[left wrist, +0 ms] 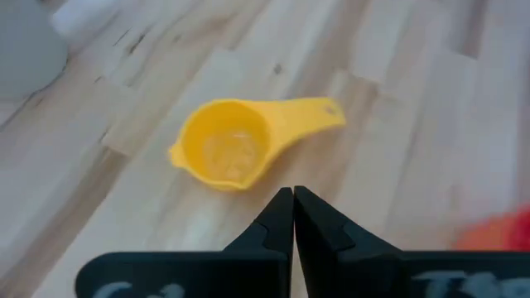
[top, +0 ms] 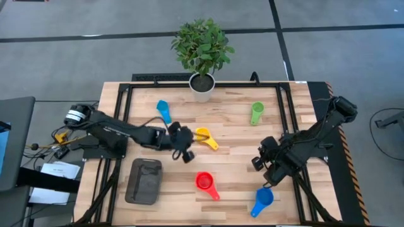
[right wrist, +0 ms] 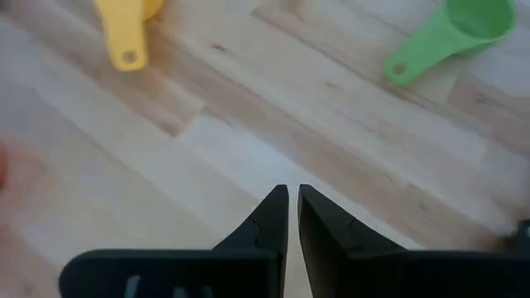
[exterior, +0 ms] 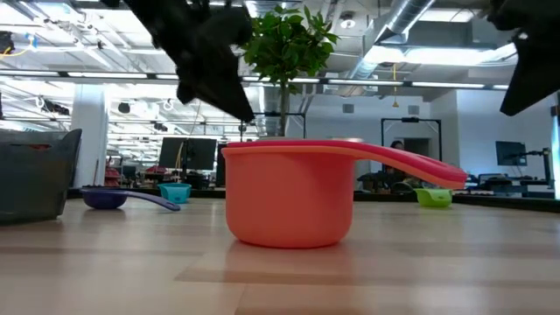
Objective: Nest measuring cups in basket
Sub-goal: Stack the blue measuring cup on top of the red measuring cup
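Note:
On the wooden table lie a yellow measuring cup (top: 205, 137) (left wrist: 228, 153), a light blue one (top: 164, 111), a green one (top: 257, 113) (right wrist: 455, 33), a red one (top: 205, 183) (exterior: 289, 197) and a blue one (top: 262, 200). In the low view a dark blue cup (exterior: 109, 199) lies beside the basket. The dark grey basket (top: 144, 181) stands near the front left. My left gripper (top: 188, 146) (left wrist: 293, 199) is shut and empty, just short of the yellow cup. My right gripper (top: 261, 156) (right wrist: 292, 194) hovers over bare wood, its fingers nearly together with nothing between them.
A white pot with a green plant (top: 202, 87) stands at the middle of the far edge. A black frame (top: 126, 94) runs along the table's sides. Bare wood lies between the yellow and green cups.

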Action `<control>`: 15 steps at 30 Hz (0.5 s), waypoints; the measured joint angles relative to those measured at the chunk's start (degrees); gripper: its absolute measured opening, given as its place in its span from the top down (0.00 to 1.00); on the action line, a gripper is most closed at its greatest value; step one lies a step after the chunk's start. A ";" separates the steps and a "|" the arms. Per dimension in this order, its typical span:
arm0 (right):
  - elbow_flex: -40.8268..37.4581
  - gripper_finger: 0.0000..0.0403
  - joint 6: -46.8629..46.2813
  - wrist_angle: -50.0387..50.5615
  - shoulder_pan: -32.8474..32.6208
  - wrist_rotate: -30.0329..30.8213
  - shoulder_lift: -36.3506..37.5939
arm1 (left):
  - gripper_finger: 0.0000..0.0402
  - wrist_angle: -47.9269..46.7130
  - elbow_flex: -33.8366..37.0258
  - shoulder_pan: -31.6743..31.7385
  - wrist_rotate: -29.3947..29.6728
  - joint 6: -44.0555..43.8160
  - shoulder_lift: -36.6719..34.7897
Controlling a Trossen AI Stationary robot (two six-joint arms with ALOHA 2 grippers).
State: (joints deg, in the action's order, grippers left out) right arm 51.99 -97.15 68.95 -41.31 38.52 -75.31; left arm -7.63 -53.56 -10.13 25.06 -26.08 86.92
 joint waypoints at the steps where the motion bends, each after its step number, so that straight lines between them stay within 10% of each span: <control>1: 0.00 0.86 0.52 0.53 0.70 -0.02 0.00 | 1.00 1.50 0.58 1.38 -0.82 -0.05 0.34; 15: 0.01 0.86 11.71 -1.08 3.70 -17.47 0.37 | 0.84 21.54 2.07 3.99 -4.39 4.94 3.36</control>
State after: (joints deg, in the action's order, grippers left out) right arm 52.00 -85.44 67.88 -37.60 21.05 -74.94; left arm 13.91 -51.49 -6.14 20.67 -21.14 90.28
